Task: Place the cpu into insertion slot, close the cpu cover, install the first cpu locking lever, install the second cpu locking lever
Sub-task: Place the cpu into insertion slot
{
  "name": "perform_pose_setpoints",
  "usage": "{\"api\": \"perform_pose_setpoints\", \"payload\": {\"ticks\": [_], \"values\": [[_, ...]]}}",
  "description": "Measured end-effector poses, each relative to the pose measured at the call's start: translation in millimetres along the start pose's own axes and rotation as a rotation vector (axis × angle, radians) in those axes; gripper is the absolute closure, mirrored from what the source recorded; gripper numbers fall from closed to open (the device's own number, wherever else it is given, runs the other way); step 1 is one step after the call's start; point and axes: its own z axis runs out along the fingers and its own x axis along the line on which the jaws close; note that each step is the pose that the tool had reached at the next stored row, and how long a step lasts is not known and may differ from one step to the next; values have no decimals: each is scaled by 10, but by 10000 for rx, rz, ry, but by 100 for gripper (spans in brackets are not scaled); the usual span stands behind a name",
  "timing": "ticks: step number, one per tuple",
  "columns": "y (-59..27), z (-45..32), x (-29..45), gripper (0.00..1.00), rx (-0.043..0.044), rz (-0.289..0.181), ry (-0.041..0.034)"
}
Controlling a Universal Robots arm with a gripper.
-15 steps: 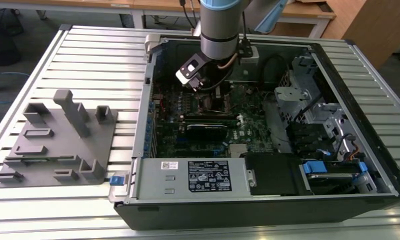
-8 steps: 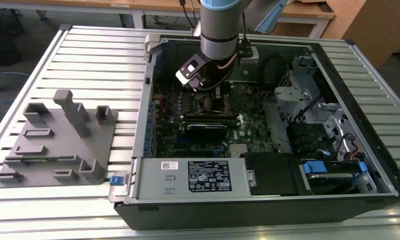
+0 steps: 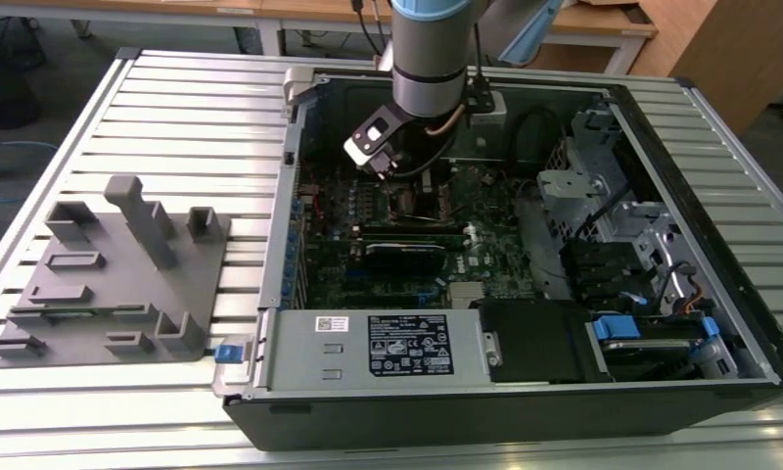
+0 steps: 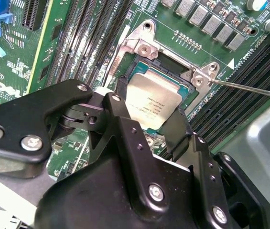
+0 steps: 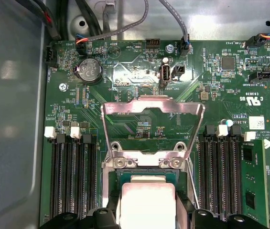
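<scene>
While clamping the cpu [image 4: 154,98] by two opposite edges in the gripper [image 4: 146,110], holding it flat and square right over the insertion slot [image 4: 169,59] (cpu cover [image 5: 125,107] standing swung open beyond); pointing toward about seven o'clock from the arm [image 3: 431,59] in the exterior view.

The cpu [image 4: 146,93] is topped with dull silver-grey metal. The cpu cover [image 5: 152,109] is made of thin, bright sheet metal with a smooth sheen. The gripper [image 4: 149,107] is finished in matt black and studded with shiny metal screws [image 4: 156,192]. The circuit board [image 5: 125,76] is coated in glossy green, and the table [image 3: 183,108] is built of ribbed pale metal slats.
</scene>
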Motion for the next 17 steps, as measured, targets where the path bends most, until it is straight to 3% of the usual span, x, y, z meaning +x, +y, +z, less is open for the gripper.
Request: {"api": "perform_pose_setpoints", "payload": {"ticks": [4, 5, 17], "values": [[2, 6, 4, 40, -6, -1, 14], [1, 2, 1, 33, -1, -1, 3], [0, 3, 1, 33, 0, 0, 2]]}}
